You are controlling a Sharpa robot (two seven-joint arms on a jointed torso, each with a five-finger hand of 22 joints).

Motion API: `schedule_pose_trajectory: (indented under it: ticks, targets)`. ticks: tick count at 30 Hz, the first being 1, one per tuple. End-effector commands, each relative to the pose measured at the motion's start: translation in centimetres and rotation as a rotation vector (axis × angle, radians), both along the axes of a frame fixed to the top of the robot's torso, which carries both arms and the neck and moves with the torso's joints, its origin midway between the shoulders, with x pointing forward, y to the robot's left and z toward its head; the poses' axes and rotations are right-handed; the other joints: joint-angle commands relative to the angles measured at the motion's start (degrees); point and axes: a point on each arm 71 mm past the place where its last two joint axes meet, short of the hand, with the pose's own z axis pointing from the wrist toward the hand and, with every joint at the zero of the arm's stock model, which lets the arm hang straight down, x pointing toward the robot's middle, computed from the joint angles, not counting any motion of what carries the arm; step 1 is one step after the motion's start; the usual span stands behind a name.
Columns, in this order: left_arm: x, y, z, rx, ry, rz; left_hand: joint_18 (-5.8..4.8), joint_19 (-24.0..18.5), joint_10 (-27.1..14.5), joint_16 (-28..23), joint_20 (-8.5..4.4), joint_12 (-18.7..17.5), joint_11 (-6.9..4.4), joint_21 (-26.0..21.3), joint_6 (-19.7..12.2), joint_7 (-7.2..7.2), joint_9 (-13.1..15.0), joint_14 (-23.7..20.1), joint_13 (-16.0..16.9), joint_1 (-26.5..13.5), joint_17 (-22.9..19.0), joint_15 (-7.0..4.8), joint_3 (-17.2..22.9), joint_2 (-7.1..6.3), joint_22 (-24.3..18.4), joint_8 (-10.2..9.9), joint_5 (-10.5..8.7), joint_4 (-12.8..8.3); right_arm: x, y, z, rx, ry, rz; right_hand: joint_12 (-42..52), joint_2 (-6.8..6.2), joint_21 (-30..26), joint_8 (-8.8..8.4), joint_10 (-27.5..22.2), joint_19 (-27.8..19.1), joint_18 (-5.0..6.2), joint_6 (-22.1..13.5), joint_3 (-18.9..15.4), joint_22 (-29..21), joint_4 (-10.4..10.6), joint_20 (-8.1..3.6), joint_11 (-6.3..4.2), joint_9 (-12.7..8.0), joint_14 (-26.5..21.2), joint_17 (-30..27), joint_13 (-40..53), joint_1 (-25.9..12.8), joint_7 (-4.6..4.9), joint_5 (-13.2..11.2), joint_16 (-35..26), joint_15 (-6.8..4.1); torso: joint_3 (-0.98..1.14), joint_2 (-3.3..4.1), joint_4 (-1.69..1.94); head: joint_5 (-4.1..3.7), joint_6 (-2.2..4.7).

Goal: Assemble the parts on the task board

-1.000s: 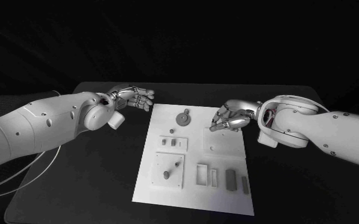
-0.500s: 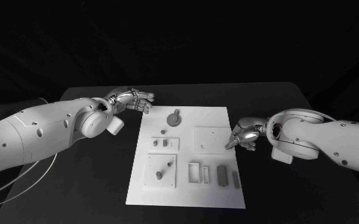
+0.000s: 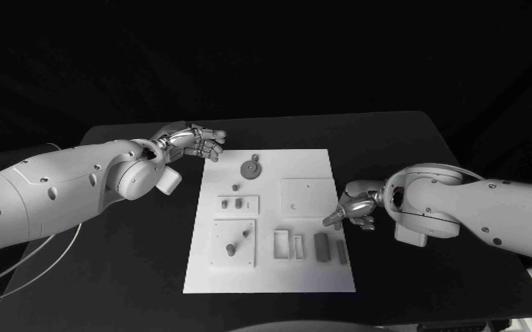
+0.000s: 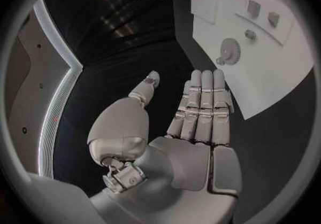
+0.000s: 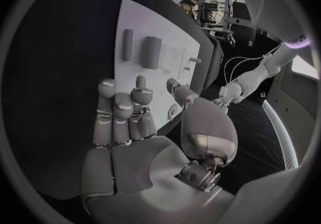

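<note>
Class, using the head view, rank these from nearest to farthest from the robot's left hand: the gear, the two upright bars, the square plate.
1. Gear, at the board's far end, beside the left hand.
2. Square plate, mid-board, right half.
3. Two upright bars, at the near right corner.

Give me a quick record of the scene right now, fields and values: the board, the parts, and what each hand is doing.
surface: black table
task board: white plate, mid-table
gear part: lies at the board's far end
bar parts: lie at the board's near right
left hand: holds nothing, fingers apart, off the board's far left corner
right hand: holds nothing, fingers loosely bent, at the board's right edge
parts held: none
</note>
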Motion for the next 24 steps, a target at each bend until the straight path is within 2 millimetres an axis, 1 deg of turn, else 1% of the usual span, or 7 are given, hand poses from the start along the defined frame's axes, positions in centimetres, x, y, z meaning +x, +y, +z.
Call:
schedule_pose_trajectory:
  ticks: [1,5,7,9,12,19,24]
  targets:
    - [-0.1,-0.3,-0.1,0.004,-0.005,-0.001,0.53,0.28,0.17,-0.14,-0.08,0.33,-0.37,0.31,0.35,0.17,-0.09,0.41,0.08,-0.68,0.05,0.02,-0.42,-0.15,-0.08,0.09,-0.02,0.03,-0.5,0.5,-0.4,-0.072,0.000,0.051,0.58,-0.98,0.28,0.89,0.81,0.44,0.81,1.40,0.39,0.08,1.78,-0.51,-0.40,0.37,0.82,0.17,0.23,-1.63,-0.38,-0.28,0.52,-0.46,-0.19,-0.14,-0.14,-0.92,-0.54]
    - [-0.3,-0.3,-0.6,0.014,0.006,-0.006,0.53,0.29,0.18,-0.16,-0.09,0.34,-0.39,0.28,0.36,0.18,-0.14,0.44,0.09,-1.02,0.05,0.00,-0.56,-0.13,-0.11,0.06,-0.02,0.14,-1.0,1.2,-1.0,-0.083,0.013,0.077,0.84,-2.60,0.67,1.59,1.54,0.93,0.81,2.50,1.34,0.21,3.93,-1.07,-1.01,0.86,1.27,0.31,0.47,-2.72,-0.99,-0.35,0.90,-0.76,-0.26,-0.37,-0.27,-1.34,-0.99]
    - [-0.3,-0.4,-0.7,0.014,0.009,-0.009,0.53,0.30,0.18,-0.17,-0.10,0.33,-0.39,0.27,0.37,0.18,-0.16,0.44,0.09,-1.16,0.05,0.00,-0.62,-0.13,-0.12,0.06,-0.03,0.19,-1.1,1.6,-1.4,-0.095,0.015,0.098,0.88,-3.07,0.82,1.70,1.75,1.07,0.81,2.61,1.68,0.27,4.72,-1.26,-1.10,1.00,1.42,0.33,0.56,-2.99,-1.11,-0.30,1.00,-0.83,-0.34,-0.55,-0.34,-1.46,-1.36]
    - [-0.3,-0.6,-0.7,0.014,0.011,-0.013,0.53,0.30,0.18,-0.19,-0.11,0.33,-0.39,0.25,0.36,0.18,-0.18,0.44,0.09,-1.30,0.04,0.00,-0.68,-0.13,-0.14,0.05,-0.03,0.23,-1.3,1.9,-1.7,-0.107,0.018,0.115,0.90,-3.51,0.92,1.79,1.90,1.17,0.81,2.72,1.88,0.31,5.37,-1.39,-1.17,1.12,1.53,0.35,0.63,-3.24,-1.19,-0.30,1.09,-0.86,-0.39,-0.72,-0.45,-1.43,-1.51]
    - [-0.4,-0.7,-0.9,0.014,0.017,-0.018,0.53,0.31,0.16,-0.21,-0.11,0.32,-0.38,0.23,0.35,0.18,-0.21,0.44,0.09,-1.51,0.04,0.00,-0.77,-0.15,-0.16,0.02,-0.04,0.28,-1.4,2.4,-2.1,-0.150,-0.005,0.161,0.88,-4.17,1.05,1.92,2.07,1.26,0.81,2.86,2.16,0.36,6.48,-1.55,-1.29,1.30,1.64,0.37,0.72,-3.69,-1.30,-0.30,1.18,-0.87,-0.48,-0.93,-0.49,-1.44,-1.71]
    - [-0.5,-0.9,-1.2,0.013,0.026,-0.025,0.53,0.29,0.12,-0.27,-0.13,0.29,-0.38,0.17,0.30,0.20,-0.29,0.42,0.09,-2.19,0.02,-0.01,-1.00,-0.15,-0.24,-0.04,-0.05,0.52,-1.6,3.4,-2.9,-0.225,-0.051,0.243,0.94,-4.67,1.25,2.22,2.35,1.37,0.81,3.28,2.38,0.45,7.22,-1.75,-1.50,1.58,1.83,0.42,0.88,-3.57,-1.51,-0.29,1.37,-0.83,-0.62,-1.30,-0.49,-1.23,-2.15]
    - [-0.6,-0.9,-1.3,0.013,0.030,-0.028,0.53,0.28,0.11,-0.29,-0.14,0.28,-0.38,0.16,0.28,0.20,-0.31,0.41,0.09,-2.30,0.02,-0.01,-1.04,-0.17,-0.25,-0.06,-0.05,0.54,-1.7,3.8,-3.3,-0.246,-0.058,0.267,0.96,-4.70,1.31,2.28,2.43,1.39,0.81,3.36,2.40,0.48,7.30,-1.79,-1.54,1.64,1.88,0.44,0.92,-3.47,-1.55,-0.29,1.42,-0.80,-0.60,-1.13,-0.45,-1.11,-2.06]
